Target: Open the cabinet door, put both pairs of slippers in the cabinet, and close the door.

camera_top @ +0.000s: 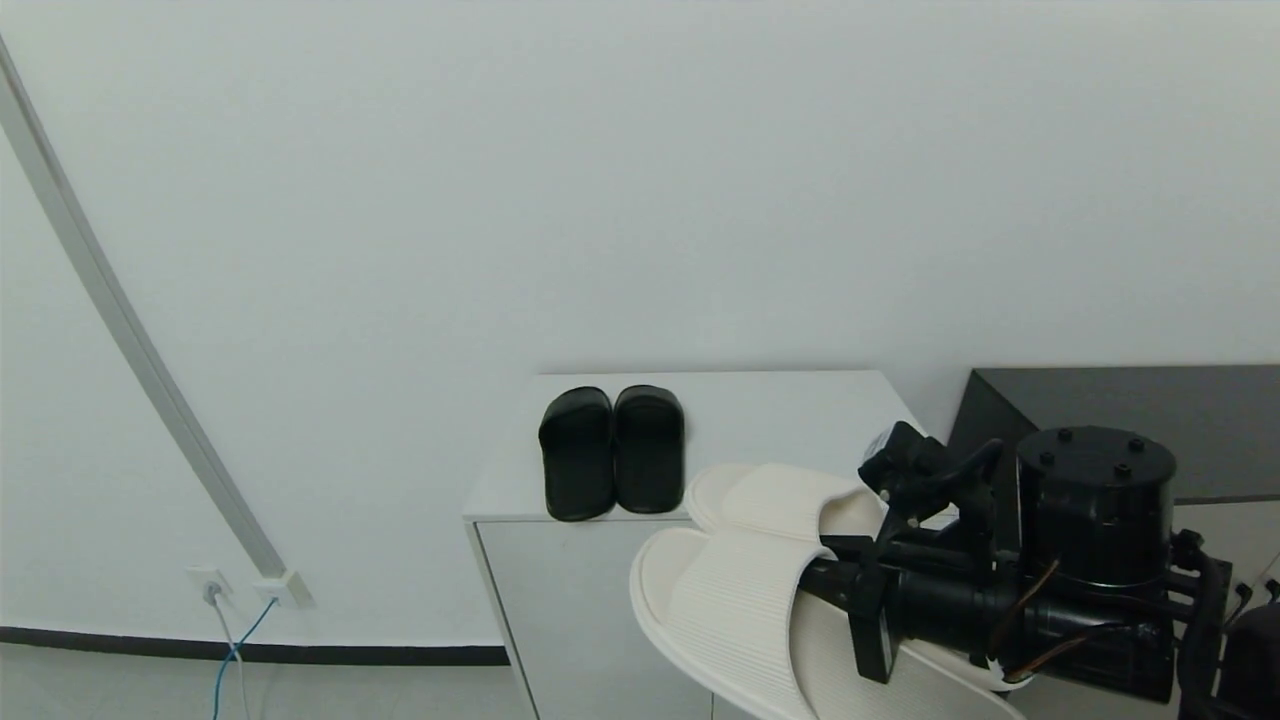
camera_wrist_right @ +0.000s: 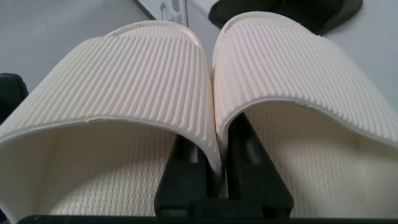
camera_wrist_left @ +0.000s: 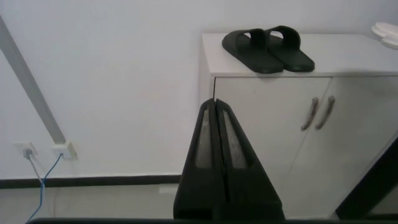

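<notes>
The white slippers point(camera_wrist_right: 205, 87) are held up by the right gripper point(camera_wrist_right: 224, 168), its jaws clamped on the two inner strap edges pressed together. The left gripper point(camera_wrist_left: 216, 115) is closed on nothing. Beyond its tips stands the cabinet point(camera_wrist_left: 261, 124), doors shut (handles point(camera_wrist_left: 317, 113) off to one side), with the black slippers point(camera_wrist_left: 268, 48) on top. Door opening is judged the step in hand: they must be set down and released.
</notes>
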